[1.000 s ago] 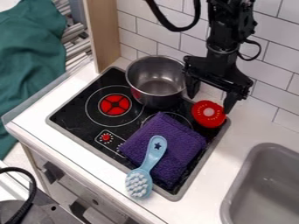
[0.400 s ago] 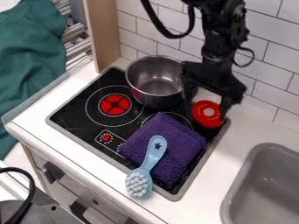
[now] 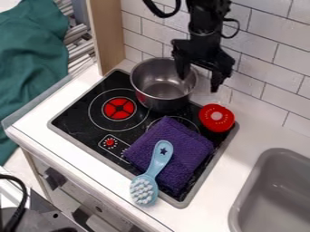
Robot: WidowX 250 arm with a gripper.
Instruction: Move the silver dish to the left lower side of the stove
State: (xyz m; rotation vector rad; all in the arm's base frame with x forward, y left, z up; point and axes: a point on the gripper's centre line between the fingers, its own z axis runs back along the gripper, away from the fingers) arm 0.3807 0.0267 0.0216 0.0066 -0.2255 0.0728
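Note:
My gripper (image 3: 198, 81) hangs over the right rim of the silver dish, a deep metal pot, with its two fingers spread wide and nothing between them. One finger is over the pot's opening, the other to the right of it, near the tiled wall. The silver dish (image 3: 162, 97) stands upright at the back of the black stove (image 3: 83, 118), behind the left red burner. The stove's left lower side, with its red knob marking, is uncovered.
A folded purple cloth (image 3: 187, 154) lies on the stove's right half, a blue brush (image 3: 158, 164) on top. A red-lidded can (image 3: 216, 118) stands at the back right corner. The grey sink (image 3: 272, 181) is at right, a wooden panel (image 3: 108, 36) at back left.
The gripper has moved left, from above the red-lidded can to the pot's right rim. The pot, cloth, brush and can have stayed in place.

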